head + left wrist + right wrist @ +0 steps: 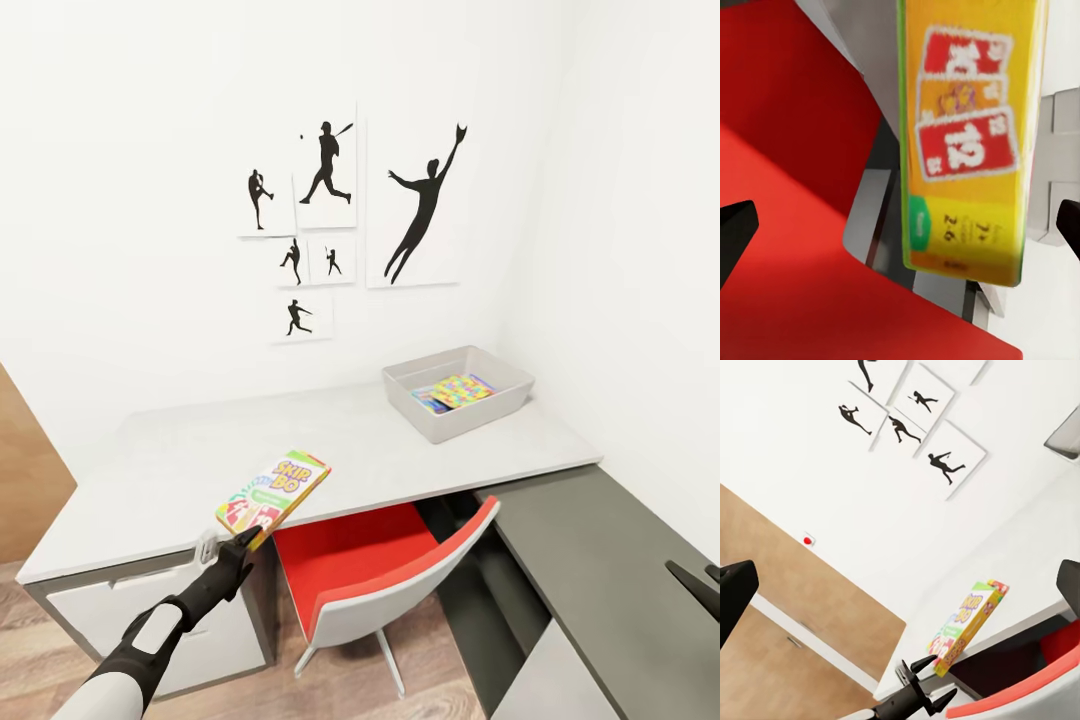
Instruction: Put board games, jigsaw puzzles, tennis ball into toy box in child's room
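At the front edge of the desk, the black left gripper (pixel 243 541) was open at the lower corner of the flat yellow and green cardboard game box (pixel 274 491), which lay on the grey desk top (pixel 330 440) with its near end jutting over the edge. Such a box looked light and stiff, but I judged that its glossy faces could be slippery and that a grasp so near one corner could let it swing or turn; taking it nearer the middle of a long edge would probably be steadier, and hard pressure might dent the thin cardboard. On the upper face the name "SKIP-BO" was readable, and in the left wrist view the underside (pixel 964 142) showed red cards, one with a large "12", while the smaller print was too blurred to read. Below the box stood the red and white chair (pixel 385 565), pushed partly under the desk. Farther away, near the right corner by the wall, the grey open toy box (pixel 500 402) stood on the desk with some colourful flat thing already inside. Of the right gripper (pixel 900 592) only two dark fingertips appeared, far apart, with nothing between them.
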{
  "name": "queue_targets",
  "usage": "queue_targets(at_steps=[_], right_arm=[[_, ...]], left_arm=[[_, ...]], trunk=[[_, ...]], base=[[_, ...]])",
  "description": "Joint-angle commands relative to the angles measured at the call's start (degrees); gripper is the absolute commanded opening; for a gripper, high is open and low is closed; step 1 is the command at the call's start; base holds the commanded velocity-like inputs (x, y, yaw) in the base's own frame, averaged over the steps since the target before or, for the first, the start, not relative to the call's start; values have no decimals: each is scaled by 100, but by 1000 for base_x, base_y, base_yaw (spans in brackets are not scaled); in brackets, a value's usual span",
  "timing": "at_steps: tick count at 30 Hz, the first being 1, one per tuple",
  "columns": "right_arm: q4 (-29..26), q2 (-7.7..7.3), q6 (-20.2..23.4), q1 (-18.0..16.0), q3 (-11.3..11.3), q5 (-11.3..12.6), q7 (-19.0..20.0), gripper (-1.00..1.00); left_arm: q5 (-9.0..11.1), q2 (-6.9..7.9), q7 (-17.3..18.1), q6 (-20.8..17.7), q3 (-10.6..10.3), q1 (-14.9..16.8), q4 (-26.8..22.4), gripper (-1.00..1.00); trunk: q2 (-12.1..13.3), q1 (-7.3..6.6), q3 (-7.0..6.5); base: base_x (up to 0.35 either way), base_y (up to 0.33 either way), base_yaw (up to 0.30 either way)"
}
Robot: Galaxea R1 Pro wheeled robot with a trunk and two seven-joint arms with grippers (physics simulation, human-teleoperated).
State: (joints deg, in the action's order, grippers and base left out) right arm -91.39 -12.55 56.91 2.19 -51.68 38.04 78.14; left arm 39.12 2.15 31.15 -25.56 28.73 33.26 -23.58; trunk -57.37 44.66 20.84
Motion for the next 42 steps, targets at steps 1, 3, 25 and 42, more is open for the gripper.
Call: queue_targets(at_steps=[1, 3, 25, 42], right_arm=[[-2, -2, 40, 1, 0, 19, -1, 100], [-2, -2, 40, 1, 0, 19, -1, 100], [-2, -2, 40, 1, 12, 19, -1, 100], [-2, -2, 40, 1, 18, 19, -1, 100]], left_arm=[[25, -3, 10, -46, 27, 5, 3, 100], [25, -3, 8, -46, 27, 5, 3, 100], [23, 5, 9, -77, 23, 5, 3, 100], [-1, -12, 53, -136, 4, 5, -5, -100]], trunk=[[-4, 1, 5], [-4, 1, 5], [-4, 1, 5], [-4, 1, 5]], base=[[46, 0, 0], [33, 0, 0], [4, 0, 0], [0, 0, 0]])
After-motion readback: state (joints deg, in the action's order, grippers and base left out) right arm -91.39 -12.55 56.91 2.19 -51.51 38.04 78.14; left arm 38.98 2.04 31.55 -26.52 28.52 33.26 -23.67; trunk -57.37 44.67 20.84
